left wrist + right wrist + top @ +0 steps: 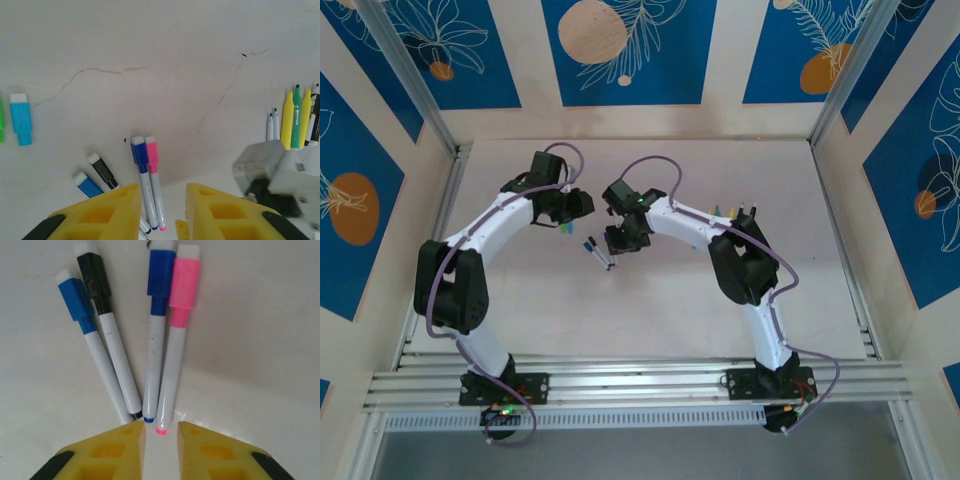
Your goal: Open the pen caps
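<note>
Entry: four capped white-barrelled pens (598,252) on the counter (260,315), with both hands poised at them.

The pens are lying fanned out, caps pointing away from the right hand (161,426): light blue cap (75,300), black cap (92,275), dark blue cap (161,277) and pink cap (185,282), each sitting on its barrel. The right hand is standing narrowly open and gripping nothing. The pink pen (170,375) is lying with its tail end just at the mouth of the gap, and the dark blue pen (152,370) is ending just beside it. The left hand (163,189) is hanging partly open over the same group and holding nothing, those two barrels running beneath its gap. A loose cyan cap (21,120) is lying well apart from the group to one side. To the other side, a green marker (296,117) is lying between yellow markers (287,122), tips bare.
</note>
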You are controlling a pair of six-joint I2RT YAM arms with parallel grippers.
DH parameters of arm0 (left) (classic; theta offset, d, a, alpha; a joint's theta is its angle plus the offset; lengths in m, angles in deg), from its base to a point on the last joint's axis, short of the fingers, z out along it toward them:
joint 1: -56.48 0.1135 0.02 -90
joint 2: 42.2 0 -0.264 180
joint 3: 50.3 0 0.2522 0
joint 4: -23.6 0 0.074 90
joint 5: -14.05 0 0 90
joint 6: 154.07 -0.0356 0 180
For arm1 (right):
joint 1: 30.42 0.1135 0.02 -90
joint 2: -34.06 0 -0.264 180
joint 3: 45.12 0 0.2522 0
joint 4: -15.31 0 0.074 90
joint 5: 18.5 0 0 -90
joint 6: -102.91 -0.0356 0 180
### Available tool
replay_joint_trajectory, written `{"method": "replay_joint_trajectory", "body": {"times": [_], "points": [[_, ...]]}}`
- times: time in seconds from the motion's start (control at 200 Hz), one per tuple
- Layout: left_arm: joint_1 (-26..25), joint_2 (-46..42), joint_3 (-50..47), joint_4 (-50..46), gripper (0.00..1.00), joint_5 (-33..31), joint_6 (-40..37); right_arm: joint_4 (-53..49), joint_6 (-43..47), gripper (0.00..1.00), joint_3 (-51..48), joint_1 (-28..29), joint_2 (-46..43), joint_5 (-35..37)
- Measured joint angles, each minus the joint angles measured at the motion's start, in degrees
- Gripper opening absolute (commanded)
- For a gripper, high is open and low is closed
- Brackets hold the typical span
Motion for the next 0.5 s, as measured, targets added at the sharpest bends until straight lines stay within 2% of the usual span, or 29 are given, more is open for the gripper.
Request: {"method": "replay_joint_trajectory", "body": {"times": [0.495], "points": [[0.26,0.0,-0.5,1.62,0.29,1.7,0.04,-1.31,-0.07,0.22,0.98,0.11,2.99,-0.63]]}}
